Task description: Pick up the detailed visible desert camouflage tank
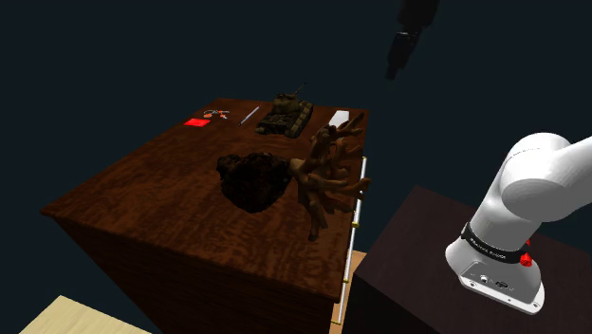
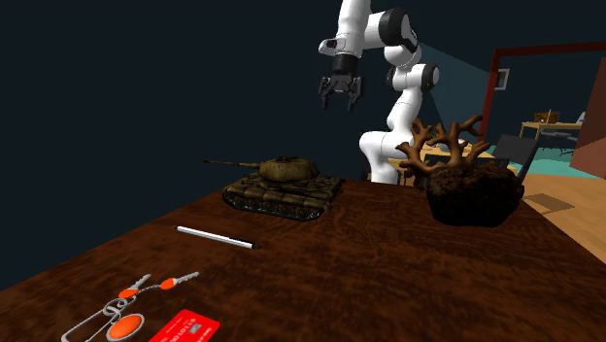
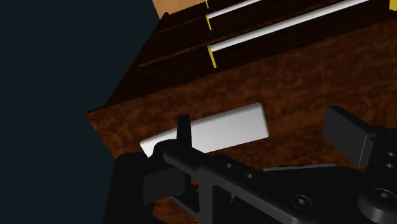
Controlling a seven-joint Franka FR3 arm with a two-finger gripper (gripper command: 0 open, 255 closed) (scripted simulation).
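The tank is camouflaged in tan and olive and stands upright near the far edge of the dark wooden table. In the second exterior view the tank has its barrel pointing to that view's left. My gripper hangs high in the air above and behind the tank, open, with nothing between its fingers. In the shoulder view the gripper is up beyond the table's far right corner. Through the wrist view the open gripper looks down on a white flat slab by the table's corner.
A dark rock-like lump and a brown branching coral shape sit mid-table toward the stand. A pen, keys with orange tags and a red card lie beside the tank. The white slab lies at the corner.
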